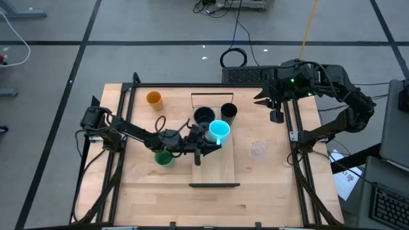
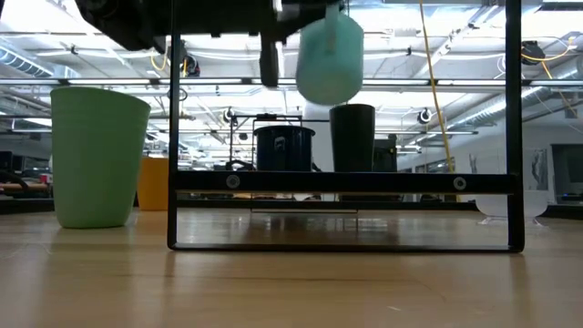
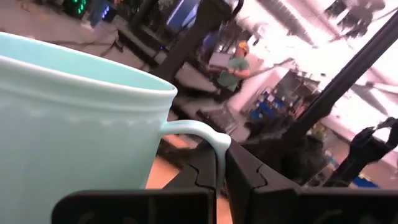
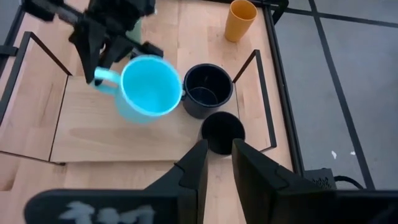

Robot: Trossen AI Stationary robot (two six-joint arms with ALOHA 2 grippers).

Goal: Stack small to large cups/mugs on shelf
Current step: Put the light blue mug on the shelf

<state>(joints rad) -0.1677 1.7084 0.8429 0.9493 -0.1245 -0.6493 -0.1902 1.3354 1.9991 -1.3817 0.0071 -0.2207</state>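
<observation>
While the blue mug hangs in the air above the shelf, each view reads as follows.

High view, carrying arm: left gripper (image 1: 206,148) reaches in over the shelf (image 1: 217,167), its jaws shut on the handle of the blue mug (image 1: 218,130); a handle hold leaves the mug's body and base free for setting down.
High view, shelf contents: dark mug (image 1: 204,117) and black cup (image 1: 229,112) stand side by side at the far end, just beyond the blue mug, probably leaving the near part of the board free for what remains.
High view, waiting pieces: orange cup (image 1: 154,99) and green cup (image 1: 163,158) stand on the table left of the shelf; clear cup (image 1: 257,149) to its right.
High view, idle arm: right gripper (image 1: 263,99) is parked at the table's far right edge, well clear of the work.

Low view, height: blue mug (image 2: 330,55) is plainly lifted, above the dark mug (image 2: 284,148) and black cup (image 2: 352,137); green cup (image 2: 97,155) stands in the near foreground.

Left wrist view, grip: both fingers (image 3: 249,180) pinch the thin handle loop, mug (image 3: 74,124) nearly upright.

Right wrist view, jaws: right fingers (image 4: 194,165) nearly closed with a narrow gap, holding nothing; mug (image 4: 148,88) hangs beside the dark mug (image 4: 207,91), judged a placement still under way.
</observation>
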